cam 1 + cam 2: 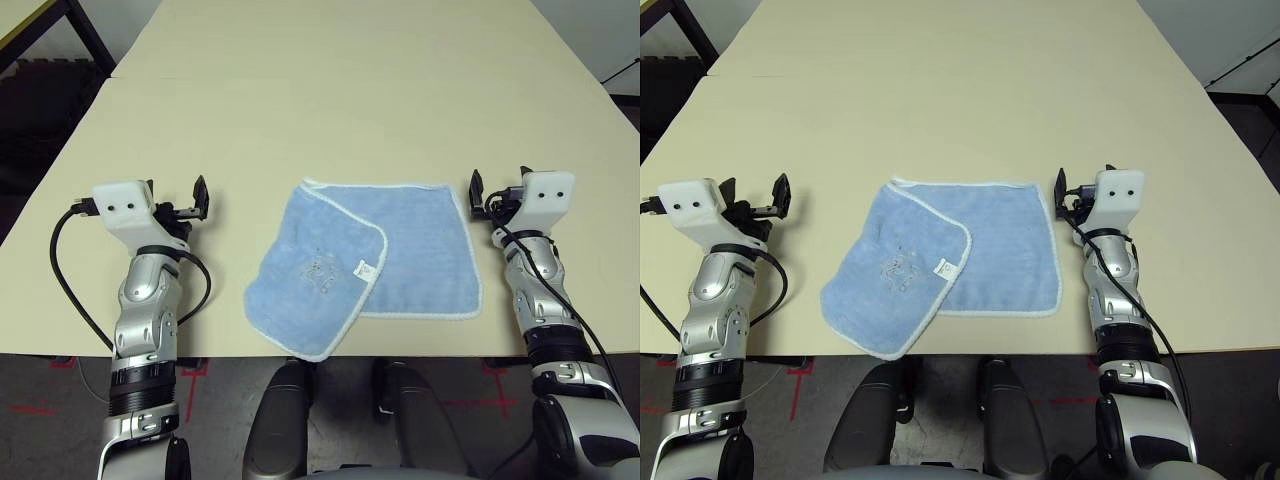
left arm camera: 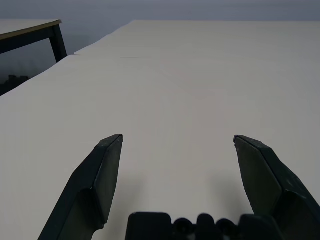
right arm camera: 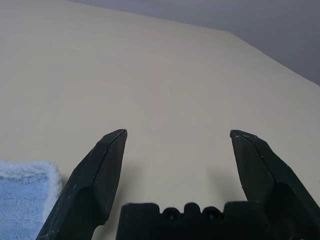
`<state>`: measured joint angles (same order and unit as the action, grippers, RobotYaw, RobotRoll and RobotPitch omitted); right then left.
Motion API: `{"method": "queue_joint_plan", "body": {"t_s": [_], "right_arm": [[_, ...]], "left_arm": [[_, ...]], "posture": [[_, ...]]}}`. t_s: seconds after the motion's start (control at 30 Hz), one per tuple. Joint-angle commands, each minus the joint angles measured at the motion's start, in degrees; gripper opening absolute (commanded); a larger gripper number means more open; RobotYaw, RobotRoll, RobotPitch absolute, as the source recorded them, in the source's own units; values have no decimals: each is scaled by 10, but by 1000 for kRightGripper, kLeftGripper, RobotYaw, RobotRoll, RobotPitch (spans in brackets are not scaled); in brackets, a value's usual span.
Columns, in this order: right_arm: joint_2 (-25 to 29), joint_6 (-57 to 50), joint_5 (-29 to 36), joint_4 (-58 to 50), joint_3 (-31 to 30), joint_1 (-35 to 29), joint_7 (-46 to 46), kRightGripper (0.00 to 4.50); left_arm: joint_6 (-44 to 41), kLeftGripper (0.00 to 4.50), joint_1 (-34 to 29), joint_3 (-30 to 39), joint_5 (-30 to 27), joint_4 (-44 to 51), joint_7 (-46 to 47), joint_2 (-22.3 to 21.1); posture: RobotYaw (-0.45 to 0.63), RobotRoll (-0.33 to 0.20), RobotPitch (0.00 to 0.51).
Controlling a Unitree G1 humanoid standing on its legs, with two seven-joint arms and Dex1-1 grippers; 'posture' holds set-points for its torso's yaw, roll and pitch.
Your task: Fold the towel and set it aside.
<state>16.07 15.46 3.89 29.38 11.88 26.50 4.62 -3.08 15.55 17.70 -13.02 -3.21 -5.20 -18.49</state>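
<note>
Because both the left end effector (image 1: pixel 190 205) and the right end effector (image 1: pixel 483 200) sit spread and empty beside the half-folded towel (image 1: pixel 400 265), a pinch on one layer could undo its flap.

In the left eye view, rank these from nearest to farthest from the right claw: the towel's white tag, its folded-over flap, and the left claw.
1. White tag, near the towel's middle, nearest the right claw.
2. Folded-over flap, on the towel's left part.
3. Left claw, beyond the towel's left edge.
</note>
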Motion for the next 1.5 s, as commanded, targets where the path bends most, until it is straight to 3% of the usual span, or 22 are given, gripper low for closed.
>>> {"method": "queue_joint_plan", "body": {"t_s": [0.03, 0.77, 1.2, 1.5], "right_arm": [[4, 3, 1, -3, 3, -10, -1, 4486], [6, -8, -1, -16, 4, -11, -6, 4486], [26, -31, 35, -21, 14, 2, 27, 4486], [33, -29, 36, -15, 13, 5, 28, 4486]], "left_arm": [[4, 4500, -1, -3, 7, -7, -2, 3], [21, 4500, 2, -3, 7, -30, -6, 2], [23, 4500, 6, -1, 4, -32, -8, 1], [3, 4500, 28, 15, -61, -18, -89, -32]], "posture": [[52, 0, 196], [49, 0, 196], [40, 0, 198], [44, 0, 197]]}}
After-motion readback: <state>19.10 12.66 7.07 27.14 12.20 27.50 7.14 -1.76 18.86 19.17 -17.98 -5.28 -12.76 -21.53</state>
